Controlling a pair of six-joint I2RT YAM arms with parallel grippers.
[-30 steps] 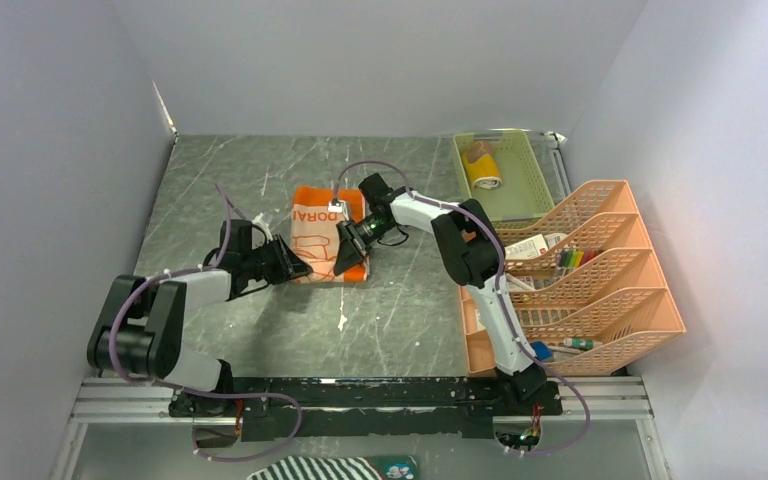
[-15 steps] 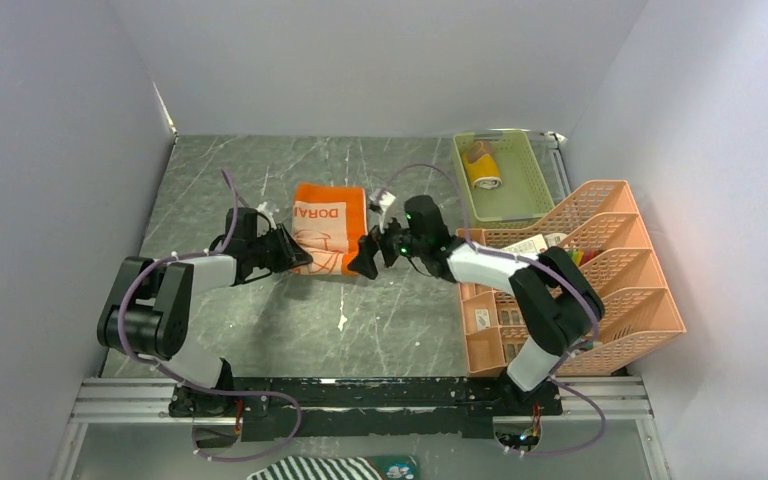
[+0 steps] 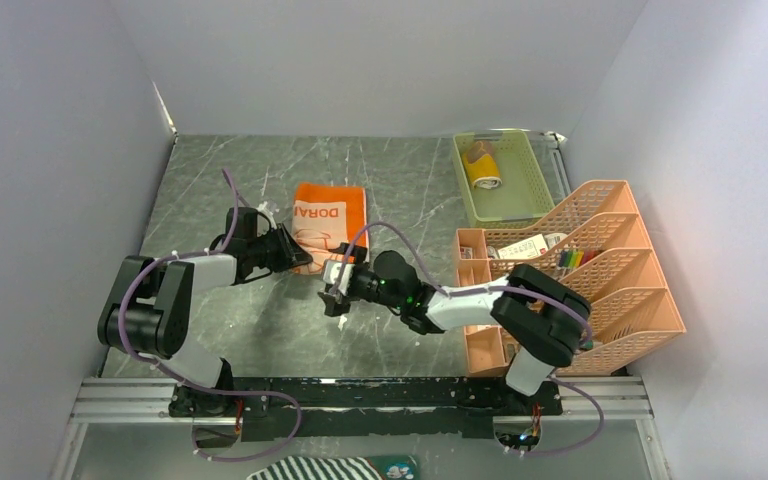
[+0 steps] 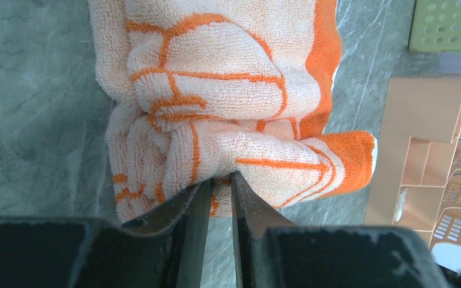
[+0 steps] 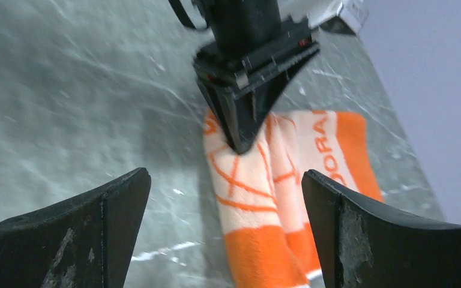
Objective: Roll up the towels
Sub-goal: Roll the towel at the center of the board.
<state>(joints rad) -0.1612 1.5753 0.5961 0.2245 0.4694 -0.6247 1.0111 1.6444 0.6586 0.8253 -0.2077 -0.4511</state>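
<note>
The orange towel (image 3: pixel 330 215) with orange cartoon lines on cream lies mid-table, its near part bunched into a loose roll (image 4: pixel 216 78). My left gripper (image 3: pixel 298 252) is shut on a fold at the roll's near-left edge (image 4: pixel 219 182). Just near-right of the towel, my right gripper (image 3: pixel 330 290) hangs open. In the right wrist view its fingers (image 5: pixel 120 222) stand wide apart, with the towel (image 5: pixel 264 198) and the left gripper (image 5: pixel 246 120) ahead of them and nothing held. A mustard-yellow rolled towel (image 3: pixel 483 170) lies in the green basket (image 3: pixel 540 185).
An orange tiered desk organiser (image 3: pixel 600 270) holding pens and papers stands at the right, close behind the right arm. The green basket sits at the back right. A black-and-white striped cloth (image 3: pixel 340 468) lies below the arm bases. White walls close in the sides and back.
My right gripper opened, let go of the orange towel and swung back and up to its near-right side. The left gripper kept its pinch on the towel's edge.
</note>
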